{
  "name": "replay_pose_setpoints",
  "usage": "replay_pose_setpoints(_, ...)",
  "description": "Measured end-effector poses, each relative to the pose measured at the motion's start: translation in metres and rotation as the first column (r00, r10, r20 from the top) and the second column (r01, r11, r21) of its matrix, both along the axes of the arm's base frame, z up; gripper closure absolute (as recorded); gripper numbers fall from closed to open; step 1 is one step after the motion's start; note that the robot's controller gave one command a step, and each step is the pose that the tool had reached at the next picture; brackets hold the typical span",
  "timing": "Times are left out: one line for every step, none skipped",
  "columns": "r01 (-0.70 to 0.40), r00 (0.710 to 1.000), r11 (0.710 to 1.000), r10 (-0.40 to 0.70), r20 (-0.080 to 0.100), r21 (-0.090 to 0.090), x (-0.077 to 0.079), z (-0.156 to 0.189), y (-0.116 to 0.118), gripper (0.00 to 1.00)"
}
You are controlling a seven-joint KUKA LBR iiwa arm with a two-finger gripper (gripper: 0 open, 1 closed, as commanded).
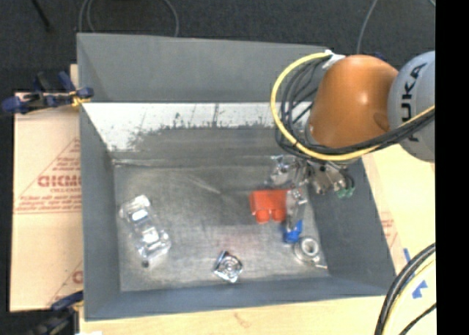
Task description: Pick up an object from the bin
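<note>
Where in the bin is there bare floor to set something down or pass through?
Widest bare floor: the middle of the bin, between the clear plastic pieces at left and the red block. Crowded at right: gripper, red block, blue piece and metal ring sit close. A small clear piece lies by the near wall.

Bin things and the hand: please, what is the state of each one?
Hand: low, right of the red block.
Red block: lying on the floor.
Blue piece: lying near the hand.
Ring: lying flat.
Clear pieces: lying at left.
Shiny piece: lying at front.
</note>
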State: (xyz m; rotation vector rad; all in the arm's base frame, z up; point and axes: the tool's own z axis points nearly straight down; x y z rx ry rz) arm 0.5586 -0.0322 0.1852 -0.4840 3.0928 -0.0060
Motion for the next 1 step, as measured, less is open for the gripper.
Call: replay_pose_setpoints(-0.027,1.000,1.000,0.027,0.003,0.000,0.0014,0.1405,-0.0006,1.00)
